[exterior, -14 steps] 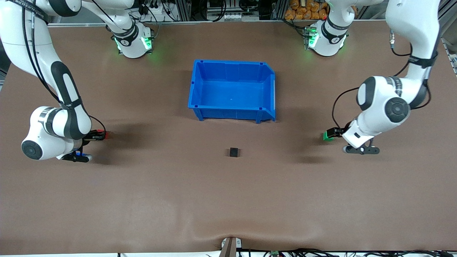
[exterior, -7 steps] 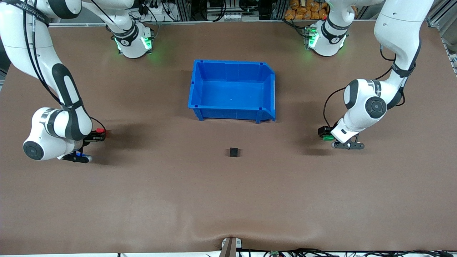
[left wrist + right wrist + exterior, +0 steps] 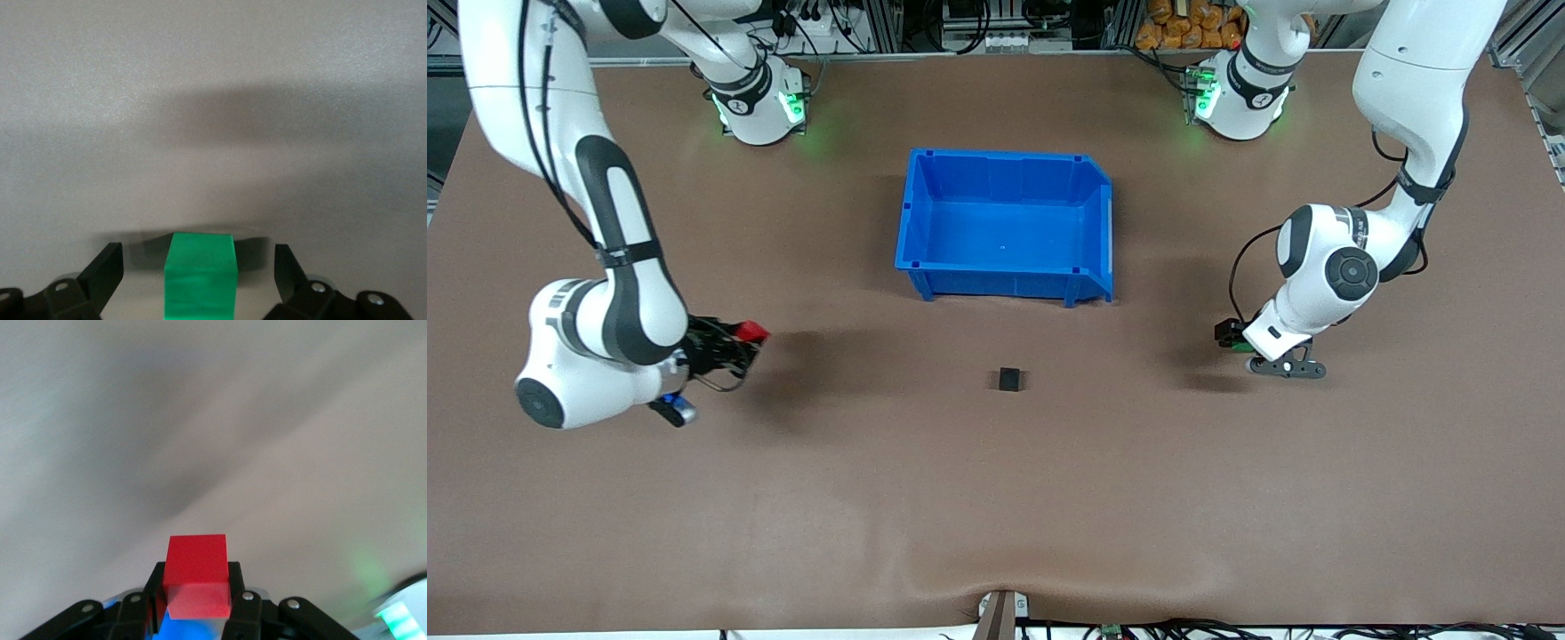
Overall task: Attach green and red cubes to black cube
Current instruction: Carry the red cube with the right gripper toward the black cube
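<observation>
Mostly bare brown table (image 3: pixel 996 498) (cluttered shelving above).

Even overhead light; soft arm shadows on the brown table (image 3: pixel 996 498). Right wrist view motion-blurred. Green glow at both arm bases.

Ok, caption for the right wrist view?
Right gripper shut on the red cube, lifted above the table.

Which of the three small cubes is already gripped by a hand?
The red cube, clamped in the right hand. The green cube sits between the left hand's open fingers; the black cube lies untouched.
</observation>
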Tool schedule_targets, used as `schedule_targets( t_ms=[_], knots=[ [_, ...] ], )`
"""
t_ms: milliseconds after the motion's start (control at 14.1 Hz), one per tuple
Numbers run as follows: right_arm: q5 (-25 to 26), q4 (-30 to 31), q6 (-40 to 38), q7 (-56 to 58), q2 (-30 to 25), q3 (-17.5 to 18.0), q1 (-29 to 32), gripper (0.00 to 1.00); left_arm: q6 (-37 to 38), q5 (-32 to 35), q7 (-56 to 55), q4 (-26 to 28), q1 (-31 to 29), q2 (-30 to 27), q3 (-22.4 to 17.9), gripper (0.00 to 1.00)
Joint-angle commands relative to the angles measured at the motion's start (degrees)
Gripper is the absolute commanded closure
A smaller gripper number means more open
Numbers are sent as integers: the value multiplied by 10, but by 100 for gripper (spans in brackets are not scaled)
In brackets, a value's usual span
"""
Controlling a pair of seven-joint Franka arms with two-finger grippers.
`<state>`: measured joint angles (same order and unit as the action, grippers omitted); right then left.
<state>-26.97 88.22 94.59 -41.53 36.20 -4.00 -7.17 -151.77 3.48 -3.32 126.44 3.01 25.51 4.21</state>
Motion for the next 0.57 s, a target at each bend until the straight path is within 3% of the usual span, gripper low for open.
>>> schedule_targets(
  t_ms=[0, 71, 142, 213, 497],
  knots=[
    [-106, -5, 53, -103, 11, -3, -27, 100, -5, 10, -5, -7, 13, 6, -2, 18],
    [-115, -5, 75, -142, 18, -4, -54, 100, -5, 10, -9, -6, 13, 6, -2, 52],
    [-117, -6, 113, -194, 26, -3, -76, 100, -4, 10, -12, -5, 14, 7, -2, 78],
    [-123, -6, 165, -247, 33, -3, -91, 100, -3, 10, -12, -5, 13, 7, -2, 96],
    [-140, -6, 300, -351, 69, -3, -160, 100, -1, 10, -41, -8, 10, 2, -2, 100]
  ],
)
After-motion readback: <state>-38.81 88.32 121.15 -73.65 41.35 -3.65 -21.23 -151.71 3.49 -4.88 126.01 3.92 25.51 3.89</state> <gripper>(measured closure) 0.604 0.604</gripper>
